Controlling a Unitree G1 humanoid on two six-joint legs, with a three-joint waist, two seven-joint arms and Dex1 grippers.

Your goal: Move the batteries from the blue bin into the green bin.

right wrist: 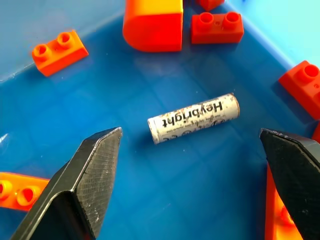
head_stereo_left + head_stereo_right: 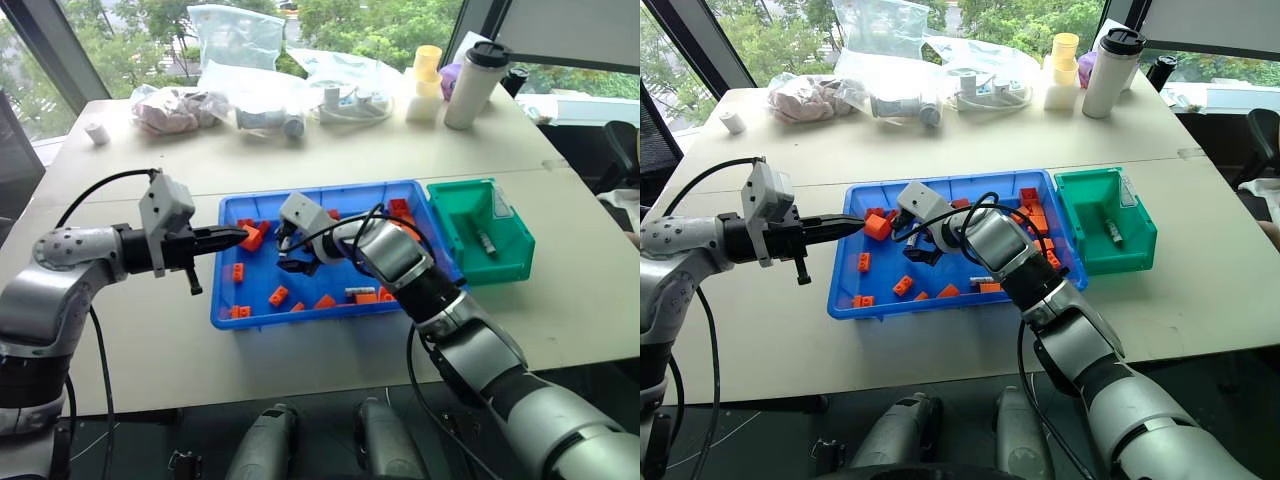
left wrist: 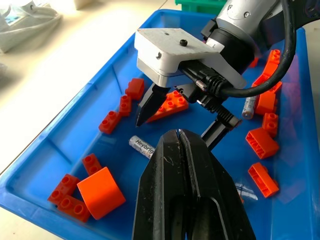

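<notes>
The blue bin (image 2: 330,190) lies mid-table, scattered with orange bricks (image 2: 278,295). A silver battery (image 1: 193,118) lies flat on its floor, also seen in the left wrist view (image 3: 142,146). My right gripper (image 1: 190,132) hovers just above it, open, one finger on each side and not touching it. A second battery (image 3: 248,106) lies farther right in the bin. My left gripper (image 2: 240,236) is shut on nothing, held level over the bin's left part. The green bin (image 2: 505,265) stands against the blue bin's right end with one battery (image 2: 487,243) inside.
Plastic bags (image 2: 240,40), a white tumbler (image 2: 475,85), stacked yellow cups (image 2: 427,75) and a small white roll (image 2: 97,132) line the table's far edge. A large rounded orange block (image 3: 101,192) sits near the right gripper.
</notes>
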